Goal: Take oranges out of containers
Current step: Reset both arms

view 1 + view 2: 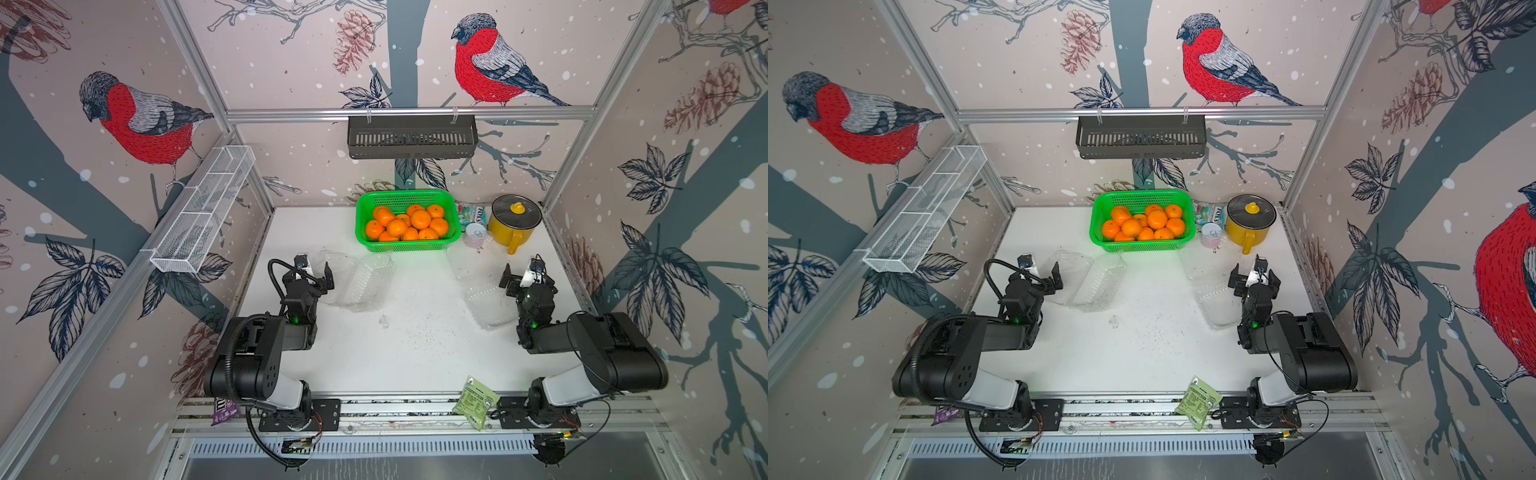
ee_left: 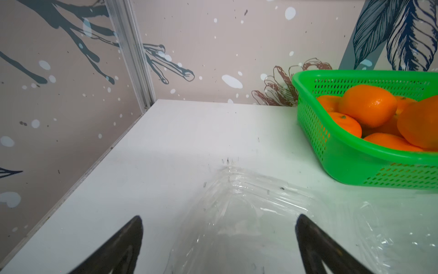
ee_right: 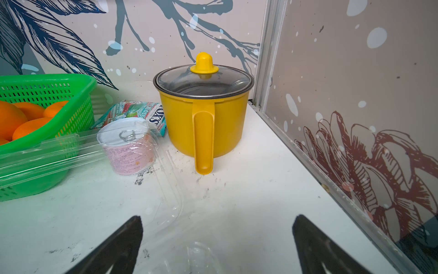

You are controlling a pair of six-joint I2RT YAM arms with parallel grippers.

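Top views: oranges (image 1: 409, 226) piled in green basket (image 1: 409, 248) at counter (image 1: 415, 353) far edge. Both containers (image 1: 365, 282) lie open near left and right edges. Wrist views: left gripper (image 2: 219, 218) and right gripper (image 3: 216, 217) spread wide, holding nothing; counter middle open.

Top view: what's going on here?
Nothing is held. The left gripper and right gripper are open, each at an open clear container: the left container and the right container. Both look empty. The oranges sit piled in the basket, so unloading looks done.
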